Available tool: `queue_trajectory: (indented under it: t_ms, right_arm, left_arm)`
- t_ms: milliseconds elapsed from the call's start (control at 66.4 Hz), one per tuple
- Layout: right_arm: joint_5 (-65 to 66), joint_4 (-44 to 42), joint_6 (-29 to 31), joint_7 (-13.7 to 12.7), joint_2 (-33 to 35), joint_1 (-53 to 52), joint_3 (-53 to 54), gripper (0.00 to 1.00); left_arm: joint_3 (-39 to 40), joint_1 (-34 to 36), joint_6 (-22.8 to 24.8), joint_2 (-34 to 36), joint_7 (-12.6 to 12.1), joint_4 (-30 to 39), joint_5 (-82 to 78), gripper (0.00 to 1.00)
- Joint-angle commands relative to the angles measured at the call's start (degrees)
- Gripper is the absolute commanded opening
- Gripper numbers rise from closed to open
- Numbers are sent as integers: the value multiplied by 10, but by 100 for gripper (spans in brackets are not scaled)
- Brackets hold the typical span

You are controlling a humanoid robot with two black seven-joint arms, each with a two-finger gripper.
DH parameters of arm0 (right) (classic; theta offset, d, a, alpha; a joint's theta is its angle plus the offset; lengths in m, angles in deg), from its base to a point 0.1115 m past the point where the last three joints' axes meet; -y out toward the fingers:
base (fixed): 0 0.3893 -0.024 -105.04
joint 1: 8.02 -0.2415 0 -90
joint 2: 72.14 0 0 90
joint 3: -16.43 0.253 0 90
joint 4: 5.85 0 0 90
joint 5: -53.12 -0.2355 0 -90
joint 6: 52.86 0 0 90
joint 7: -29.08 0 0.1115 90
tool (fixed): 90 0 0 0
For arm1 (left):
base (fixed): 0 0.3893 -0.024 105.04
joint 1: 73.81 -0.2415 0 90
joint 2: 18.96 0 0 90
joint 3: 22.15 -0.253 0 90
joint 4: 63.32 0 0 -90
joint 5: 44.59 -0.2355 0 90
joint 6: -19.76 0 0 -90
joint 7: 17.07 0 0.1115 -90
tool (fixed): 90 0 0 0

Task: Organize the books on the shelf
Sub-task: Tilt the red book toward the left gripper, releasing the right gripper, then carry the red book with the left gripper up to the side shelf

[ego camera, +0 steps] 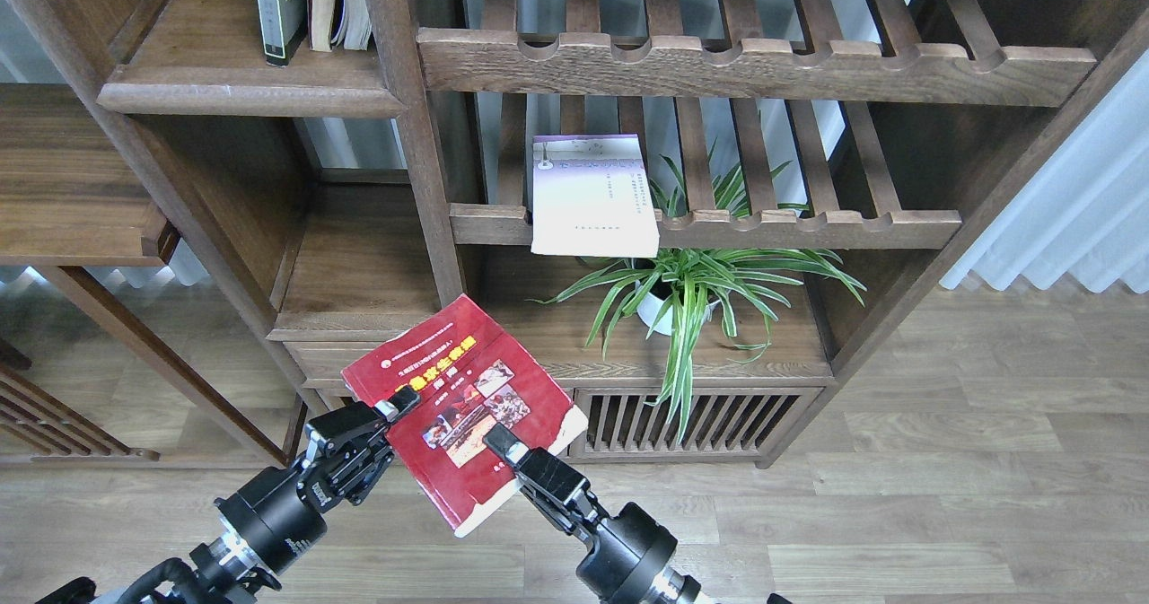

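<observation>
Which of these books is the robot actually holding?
The red book, held between the left gripper and right gripper. The pale lavender-white book lies on a slatted rack, and the yellow-green book stands on the upper shelf.
</observation>
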Motion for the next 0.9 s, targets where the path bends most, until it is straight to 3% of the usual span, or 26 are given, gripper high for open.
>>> queue_trajectory:
  t_ms: [0, 45, 105, 166, 301, 391, 557, 647, 768, 888]
  right_arm:
    - [7, 0, 0, -1, 0, 0, -2, 49]
    - [12, 0, 0, -2, 0, 1, -4, 65]
    - [17, -1, 0, -3, 0, 4, -2, 73]
    - [18, -1, 0, -3, 0, 5, 0, 89]
    - [17, -1, 0, -3, 0, 6, 2, 91]
    - [15, -7, 0, -3, 0, 7, 6, 99]
    - [7, -14, 0, 4, 0, 8, 15, 99]
    - [-3, -28, 0, 5, 0, 8, 24, 99]
    - [-9, -50, 0, 5, 0, 3, 29, 99]
    - [-9, -58, 0, 4, 0, 3, 28, 99]
  left_arm:
    - [10, -1, 0, 0, 0, -1, -3, 5]
    - [19, 0, 0, 0, 0, -1, -3, 5]
    - [36, -1, 0, 2, 0, -1, -4, 5]
    - [63, -12, 0, 24, 0, 1, -7, 5]
    - [81, -13, 0, 66, 0, 1, -10, 4]
    - [102, -13, 0, 106, 3, 1, -12, 4]
    - [160, -2, 0, 169, 7, 1, -12, 5]
    - [185, 25, 0, 213, 24, 1, -12, 5]
    - [212, 74, 0, 274, 73, 1, -12, 4]
    - [217, 128, 0, 309, 75, 0, -11, 4]
